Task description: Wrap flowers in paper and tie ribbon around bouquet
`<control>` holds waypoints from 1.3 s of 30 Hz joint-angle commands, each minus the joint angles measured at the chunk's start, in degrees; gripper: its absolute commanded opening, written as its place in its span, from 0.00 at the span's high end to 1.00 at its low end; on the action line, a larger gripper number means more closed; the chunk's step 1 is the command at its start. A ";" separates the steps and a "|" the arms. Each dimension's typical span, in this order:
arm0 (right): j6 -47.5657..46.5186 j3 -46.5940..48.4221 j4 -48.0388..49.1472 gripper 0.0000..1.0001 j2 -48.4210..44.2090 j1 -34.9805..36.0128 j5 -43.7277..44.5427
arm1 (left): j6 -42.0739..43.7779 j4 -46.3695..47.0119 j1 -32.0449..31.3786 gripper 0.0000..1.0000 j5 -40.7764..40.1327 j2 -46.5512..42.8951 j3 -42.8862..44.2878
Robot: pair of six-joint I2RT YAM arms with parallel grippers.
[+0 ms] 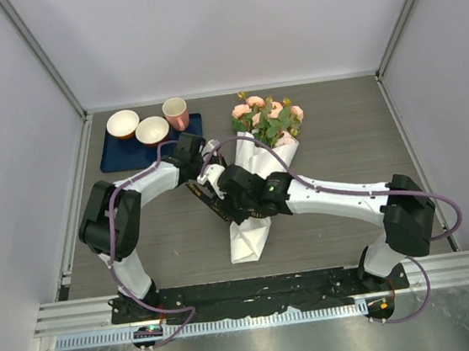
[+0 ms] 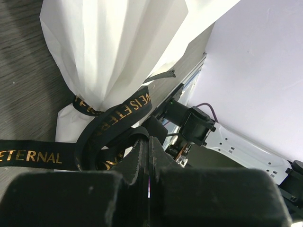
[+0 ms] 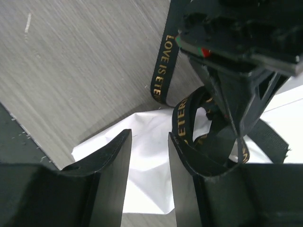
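Tying is under way. The bouquet (image 1: 249,153) lies mid-tabletop (image 1: 339,130). The left hand (image 2: 147,142) is clamped on the ribbon (image 2: 128,109) looped round it, and the right hand (image 3: 149,161) is close beside it, closing on the loops. Next it should probably catch the free end and cinch the knot.

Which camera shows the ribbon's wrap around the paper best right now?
Left wrist: the ribbon wraps the gathered neck of the paper in close view, its end running into the shut left gripper. Right wrist shows only loose loops and a lettered tail; the top view just a dark strip beneath the arms.
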 commanded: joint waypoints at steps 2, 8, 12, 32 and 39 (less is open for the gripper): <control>-6.49 4.26 2.39 0.57 2.28 -0.04 4.72 | 1.04 0.99 -0.04 1.00 2.20 0.16 1.36; -8.96 4.17 1.08 0.55 3.95 0.22 8.67 | 1.40 0.82 -0.04 1.00 2.20 0.42 1.18; -9.57 3.82 0.37 0.66 4.74 0.22 9.55 | 1.31 1.08 -0.13 1.00 2.29 0.42 1.01; 9.40 2.60 -4.38 1.00 -5.52 1.36 4.47 | -0.01 2.75 0.40 1.00 1.49 2.71 1.71; 13.72 1.28 -6.31 1.00 -4.93 -0.56 6.74 | -0.71 3.36 0.40 1.00 2.20 2.09 2.41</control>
